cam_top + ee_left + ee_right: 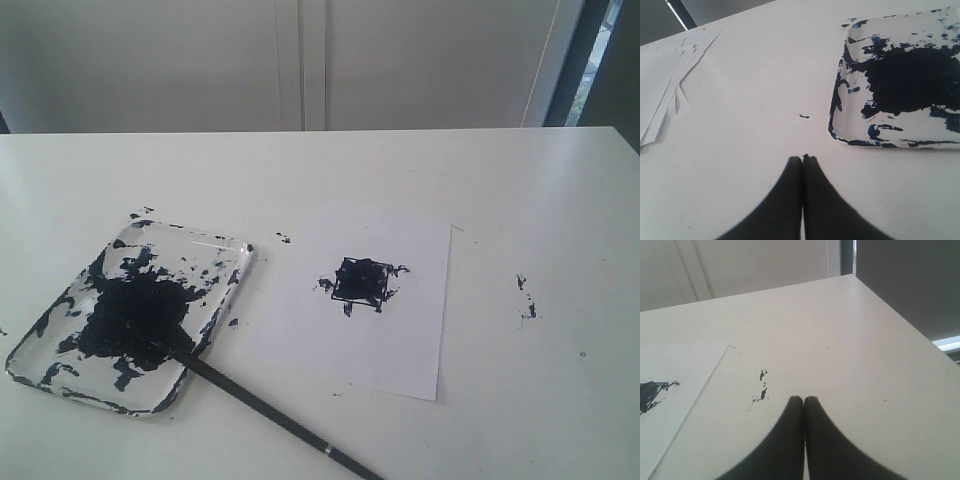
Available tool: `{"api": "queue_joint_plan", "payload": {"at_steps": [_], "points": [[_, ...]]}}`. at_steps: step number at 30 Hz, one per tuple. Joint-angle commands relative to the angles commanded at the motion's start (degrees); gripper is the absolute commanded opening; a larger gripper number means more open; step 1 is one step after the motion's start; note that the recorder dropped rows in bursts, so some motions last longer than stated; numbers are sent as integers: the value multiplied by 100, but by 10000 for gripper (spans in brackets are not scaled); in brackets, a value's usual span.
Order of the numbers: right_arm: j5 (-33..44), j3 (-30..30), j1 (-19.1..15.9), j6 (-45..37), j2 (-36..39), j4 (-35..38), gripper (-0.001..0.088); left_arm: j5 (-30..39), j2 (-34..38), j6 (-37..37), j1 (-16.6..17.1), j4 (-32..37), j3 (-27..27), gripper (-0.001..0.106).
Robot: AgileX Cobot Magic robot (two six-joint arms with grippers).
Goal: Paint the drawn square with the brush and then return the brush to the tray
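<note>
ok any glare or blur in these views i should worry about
Exterior view: soft, even daylight, hazy, a white glint on the tray rim. Left wrist view: the left end effector is a dark, blurry silhouette; the tray reads sharp. Right wrist view: the right end effector equally dark, a bright patch blown out.

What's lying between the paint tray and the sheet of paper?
In the exterior view, only bare table with a couple of small paint specks separates the tray from the paper. The brush leaves the tray nearer the camera, outside that gap.
</note>
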Motion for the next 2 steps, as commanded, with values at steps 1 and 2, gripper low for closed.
{"api": "queue_joint_plan", "payload": {"at_steps": [1,2], "points": [[0,0,0,0,0,0,0,0,0,0,0,0,0,0],[0,0,0,0,0,0,0,0,0,0,0,0,0,0]]}}
